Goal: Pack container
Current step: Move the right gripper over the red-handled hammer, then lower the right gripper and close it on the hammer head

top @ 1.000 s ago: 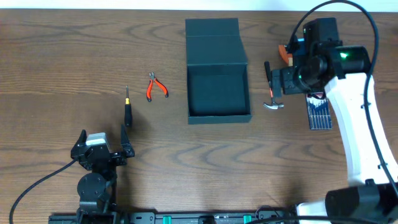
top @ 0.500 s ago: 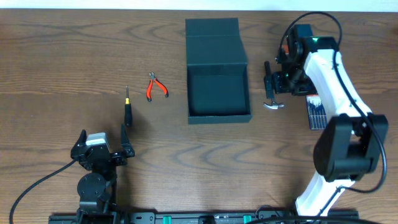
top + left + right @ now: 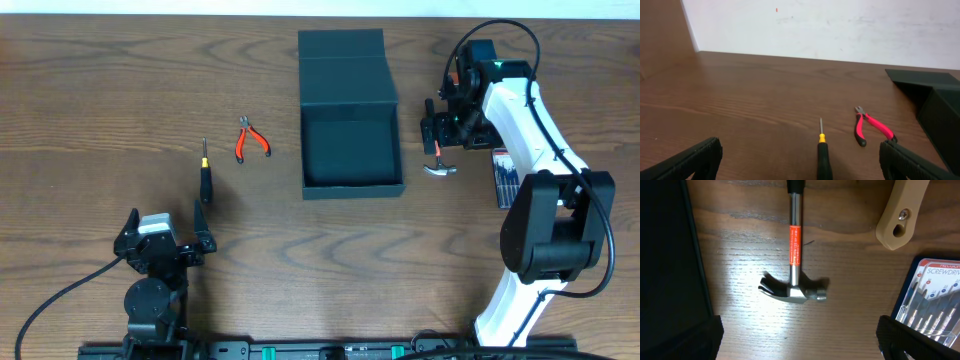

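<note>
The container, a dark teal-grey square box, stands open at the table's middle with its flap lid laid back. Its wall fills the left of the right wrist view and shows at the right of the left wrist view. To its right lies a hammer with a steel head and an orange label. My right gripper hovers open over the hammer, nothing between its fingers. My left gripper rests open at the near left, empty.
Left of the box lie red-handled pliers and a black screwdriver. A boxed screwdriver set sits right of the hammer. A tan handle lies beyond it.
The right arm has swung in and lowered, bringing its open gripper over the hammer. The left arm and all tools stay where they were.
</note>
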Available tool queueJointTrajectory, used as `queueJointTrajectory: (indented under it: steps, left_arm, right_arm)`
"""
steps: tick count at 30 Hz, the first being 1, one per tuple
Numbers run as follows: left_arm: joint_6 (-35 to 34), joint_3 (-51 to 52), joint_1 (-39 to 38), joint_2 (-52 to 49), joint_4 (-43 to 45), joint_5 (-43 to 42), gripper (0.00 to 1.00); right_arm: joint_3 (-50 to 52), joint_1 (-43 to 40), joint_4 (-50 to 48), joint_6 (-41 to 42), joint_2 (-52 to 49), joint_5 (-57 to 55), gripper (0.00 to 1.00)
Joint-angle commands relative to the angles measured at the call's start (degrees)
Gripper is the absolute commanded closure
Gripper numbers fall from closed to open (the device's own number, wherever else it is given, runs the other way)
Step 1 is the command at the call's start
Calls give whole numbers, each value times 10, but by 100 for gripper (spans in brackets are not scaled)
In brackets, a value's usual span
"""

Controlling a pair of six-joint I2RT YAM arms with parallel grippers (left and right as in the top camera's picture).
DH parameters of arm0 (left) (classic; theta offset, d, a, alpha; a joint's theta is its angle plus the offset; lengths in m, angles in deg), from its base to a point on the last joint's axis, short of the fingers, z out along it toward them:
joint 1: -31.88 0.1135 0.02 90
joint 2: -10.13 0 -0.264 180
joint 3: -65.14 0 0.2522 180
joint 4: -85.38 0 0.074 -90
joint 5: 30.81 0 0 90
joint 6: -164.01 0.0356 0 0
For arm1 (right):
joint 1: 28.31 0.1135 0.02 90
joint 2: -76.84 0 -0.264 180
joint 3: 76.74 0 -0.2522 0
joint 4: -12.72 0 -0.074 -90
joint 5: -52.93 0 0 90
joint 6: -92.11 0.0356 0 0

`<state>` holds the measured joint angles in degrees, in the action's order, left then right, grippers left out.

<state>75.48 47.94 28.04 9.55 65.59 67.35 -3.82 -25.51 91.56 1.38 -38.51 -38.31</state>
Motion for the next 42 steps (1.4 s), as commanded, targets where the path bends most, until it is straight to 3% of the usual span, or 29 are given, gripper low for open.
queueJointTrajectory:
  steps: [1, 26, 42]
  left_arm:
    - [-1, 15, 3, 3, -9, 11, 2]
    - [-1, 15, 3, 3, -9, 11, 1]
    - [-1, 15, 3, 3, -9, 11, 1]
  right_arm:
    - [-1, -6, -6, -14, -5, 2, 1]
    - [152, -35, -121, -70, -5, 23, 1]
    - [152, -16, -130, 21, -5, 33, 1]
